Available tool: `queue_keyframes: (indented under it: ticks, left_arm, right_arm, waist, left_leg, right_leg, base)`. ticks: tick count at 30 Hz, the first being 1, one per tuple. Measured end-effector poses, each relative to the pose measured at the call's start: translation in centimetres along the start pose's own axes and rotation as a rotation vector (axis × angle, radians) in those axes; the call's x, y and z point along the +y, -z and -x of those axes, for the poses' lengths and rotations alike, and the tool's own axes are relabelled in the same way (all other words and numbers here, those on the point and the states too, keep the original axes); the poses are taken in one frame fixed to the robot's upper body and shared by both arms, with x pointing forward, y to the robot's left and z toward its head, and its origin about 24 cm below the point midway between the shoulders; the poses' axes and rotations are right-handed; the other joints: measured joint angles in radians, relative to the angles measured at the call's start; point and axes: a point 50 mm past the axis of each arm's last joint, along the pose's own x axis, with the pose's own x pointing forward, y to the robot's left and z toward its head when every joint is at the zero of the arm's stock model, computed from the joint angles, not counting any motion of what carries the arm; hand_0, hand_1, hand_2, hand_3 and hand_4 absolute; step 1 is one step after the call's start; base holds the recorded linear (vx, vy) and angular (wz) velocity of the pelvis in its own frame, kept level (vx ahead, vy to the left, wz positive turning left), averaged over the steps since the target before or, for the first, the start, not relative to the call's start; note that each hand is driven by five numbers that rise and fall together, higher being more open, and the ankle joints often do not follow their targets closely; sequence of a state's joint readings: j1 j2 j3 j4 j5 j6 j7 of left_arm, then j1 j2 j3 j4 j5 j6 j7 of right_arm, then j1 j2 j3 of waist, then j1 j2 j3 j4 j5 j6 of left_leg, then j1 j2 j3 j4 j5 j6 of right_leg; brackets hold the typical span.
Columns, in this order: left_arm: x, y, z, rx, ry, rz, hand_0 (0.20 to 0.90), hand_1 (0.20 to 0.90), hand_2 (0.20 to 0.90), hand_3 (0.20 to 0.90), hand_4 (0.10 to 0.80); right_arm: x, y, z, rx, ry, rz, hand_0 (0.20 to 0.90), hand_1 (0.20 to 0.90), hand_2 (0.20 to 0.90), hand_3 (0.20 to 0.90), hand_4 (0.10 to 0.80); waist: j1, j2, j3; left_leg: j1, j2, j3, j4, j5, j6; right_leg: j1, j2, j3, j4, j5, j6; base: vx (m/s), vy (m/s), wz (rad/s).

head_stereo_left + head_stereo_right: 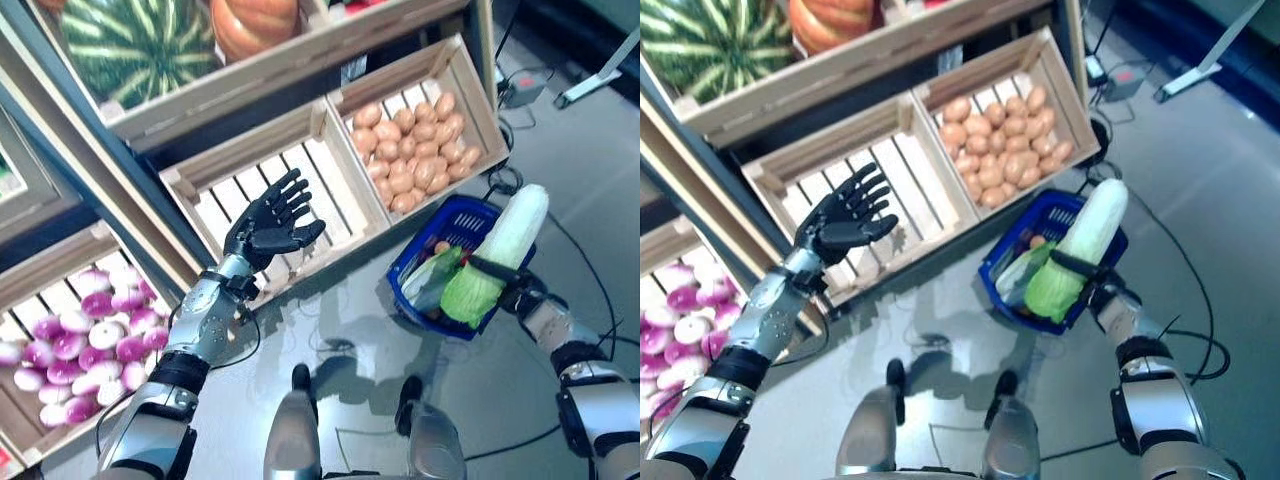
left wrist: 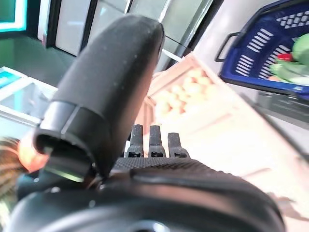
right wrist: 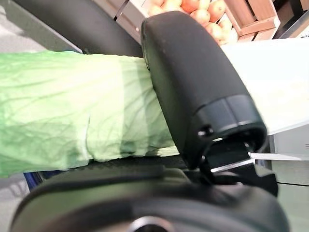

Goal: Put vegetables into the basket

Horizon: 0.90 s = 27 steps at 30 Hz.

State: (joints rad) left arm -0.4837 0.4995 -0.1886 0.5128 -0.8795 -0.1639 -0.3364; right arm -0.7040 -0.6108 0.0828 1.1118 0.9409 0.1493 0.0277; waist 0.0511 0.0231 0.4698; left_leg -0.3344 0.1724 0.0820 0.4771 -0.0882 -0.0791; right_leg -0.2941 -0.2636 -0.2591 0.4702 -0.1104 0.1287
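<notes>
Cabbage [image 1: 497,258] clasped in right hand [image 1: 517,291] above basket [image 1: 452,222]; left hand [image 1: 268,226] spread.

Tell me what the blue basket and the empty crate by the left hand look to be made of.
Basket: seemingly moulded plastic, glossy blue, with slotted mesh walls. Crate: pale unfinished wood, going by its grain and slatted bottom. The left hand hovers open above it.
</notes>
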Motion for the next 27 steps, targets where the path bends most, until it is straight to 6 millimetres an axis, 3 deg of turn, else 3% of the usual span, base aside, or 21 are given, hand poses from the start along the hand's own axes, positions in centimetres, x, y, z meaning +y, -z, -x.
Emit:
queue_keyframes:
  ticks: [2,10,14,22,23,24,27]
  left_arm:
    - [0.1,-0.1,0.0,-0.006,-0.006,0.007,0.9,0.9,0.9,0.9,0.8]
    - [0.6,-0.7,0.2,-0.069,-0.037,0.085,0.9,0.9,0.9,0.9,0.8]
    - [0.7,-0.7,0.2,-0.083,-0.041,0.11,0.9,0.9,0.9,0.9,0.8]
    - [0.7,-0.4,0.7,-0.093,-0.048,0.158,0.9,0.9,0.9,0.9,0.8]
    - [0.7,-0.3,0.6,-0.089,-0.044,0.158,0.9,0.9,0.9,0.9,0.8]
    - [0.6,-0.2,0.6,-0.084,-0.041,0.159,0.9,0.9,0.9,0.9,0.8]
    - [0.3,0.0,0.6,-0.083,-0.034,0.18,0.9,0.9,0.9,0.9,0.8]
  right_arm:
    - [-0.6,-1.3,0.1,-0.027,0.025,0.001,0.3,0.3,0.3,0.3,0.4]
    - [-1.3,-2.3,0.2,-0.04,0.054,-0.008,0.3,0.3,0.3,0.3,0.4]
    - [-0.4,-3.5,0.1,-0.069,0.035,-0.013,0.3,0.3,0.3,0.3,0.4]
    - [-0.5,-6.9,0.5,-0.151,0.042,-0.008,0.3,0.3,0.3,0.3,0.4]
    - [-0.4,-7.2,0.6,-0.158,0.042,-0.008,0.401,0.401,0.401,0.401,0.467]
    - [-0.5,-7.3,0.6,-0.161,0.044,-0.008,0.9,0.9,0.9,0.9,0.8]
    - [-0.4,-7.5,0.6,-0.166,0.059,-0.01,0.9,0.9,0.9,0.9,0.8]
  waist:
    - [0.003,0.002,0.02]
    - [0.022,0.008,0.042]
    - [0.02,0.015,0.047]
    - [0.02,0.024,0.053]
    - [0.02,0.025,0.053]
    - [0.02,0.025,0.053]
    - [0.02,0.025,0.053]
  left_leg:
    - [-0.08,-0.002,-0.005,0.105,-0.034,0.011]
    - [-0.273,-0.02,-0.027,0.374,-0.135,0.022]
    - [-0.353,-0.018,-0.034,0.48,-0.174,0.024]
    - [-0.494,-0.014,-0.069,0.662,-0.239,0.006]
    - [-0.511,-0.014,-0.077,0.676,-0.242,0.002]
    - [-0.518,-0.013,-0.081,0.684,-0.244,-0.001]
    - [-0.523,-0.011,-0.084,0.691,-0.248,-0.005]
  right_leg:
    - [-0.076,-0.033,0.014,0.111,-0.039,0.005]
    - [-0.274,-0.104,0.069,0.404,-0.16,0.009]
    - [-0.357,-0.121,0.094,0.517,-0.208,0.007]
    - [-0.496,-0.129,0.127,0.716,-0.298,-0.007]
    - [-0.512,-0.129,0.125,0.733,-0.305,-0.012]
    - [-0.519,-0.13,0.125,0.744,-0.311,-0.014]
    - [-0.529,-0.128,0.128,0.76,-0.321,-0.016]
  base:
    - [-0.1,0.031,0.12]
    - [-0.069,0.022,0.09]
    - [-0.054,-0.005,0.03]
    - [-0.046,-0.012,0.03]
    - [-0.025,-0.005,0.06]
    - [-0.013,-0.001,0.03]
    - [-0.012,0.002,0.0]
